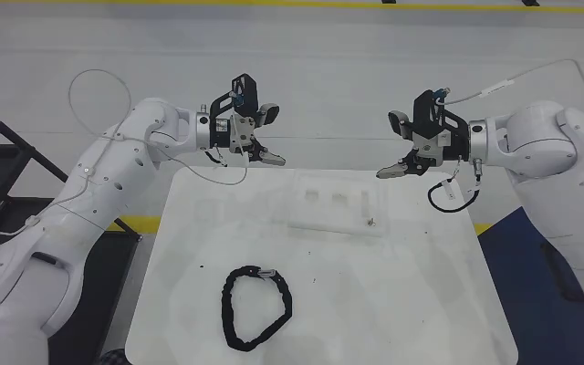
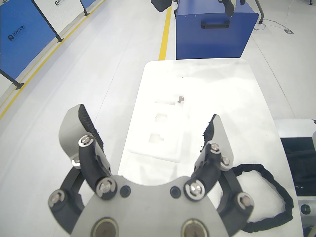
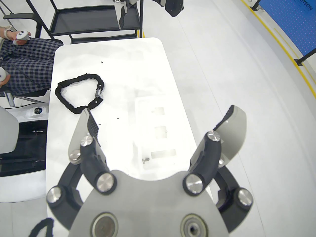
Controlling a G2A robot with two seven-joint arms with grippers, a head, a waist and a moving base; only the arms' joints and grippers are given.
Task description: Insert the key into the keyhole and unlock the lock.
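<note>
**A:** Left gripper (image 2: 148, 114), right gripper (image 3: 158, 109): jaws spread wide, empty.

**B:** Key (image 3: 146, 159) sits on the foam tray (image 2: 167, 151) below right's jaws, chain lock (image 3: 85, 77) well apart. Tiny thing, so a pinch could skid it.

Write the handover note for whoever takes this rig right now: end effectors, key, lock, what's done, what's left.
Left end effector: open, empty, raised by the table's far edge.
Right end effector: open, empty, raised by the same edge, opposite side.
Key: lying on the white foam tray, at the end nearer the right arm.
Chain lock: looped on the table, apart from the tray.
Done: nothing yet.
Left: grasp key, insert it, unlock.
</note>
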